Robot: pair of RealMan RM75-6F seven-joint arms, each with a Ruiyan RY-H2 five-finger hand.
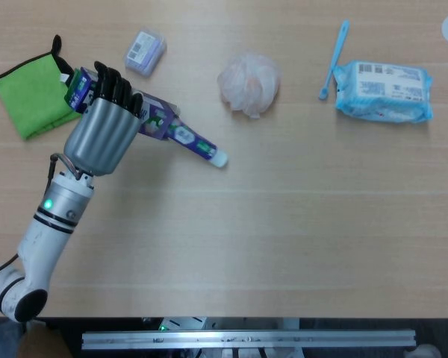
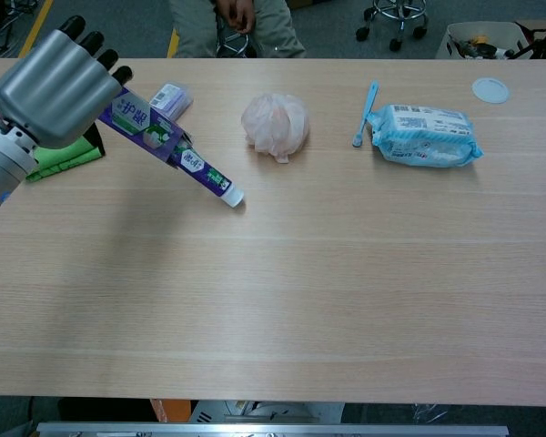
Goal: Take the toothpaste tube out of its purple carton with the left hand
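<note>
the purple carton (image 1: 155, 119) is gripped in the left hand (image 1: 98, 134) at the far left of the surface (image 1: 284, 224), tilted, with the toothpaste tube (image 1: 198, 148) protruding from its open end, cap (image 2: 237, 199) touching the surface.

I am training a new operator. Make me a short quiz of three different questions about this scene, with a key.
1. True or false: the toothpaste tube sticks partly out of the purple carton.
2. Which thing lies nearest the blue toothbrush? A) green cloth B) wet wipes pack C) bath pouf
3. Fill in: the left robot hand holds the ____.

Key: 1 true; 2 B; 3 purple carton.
</note>
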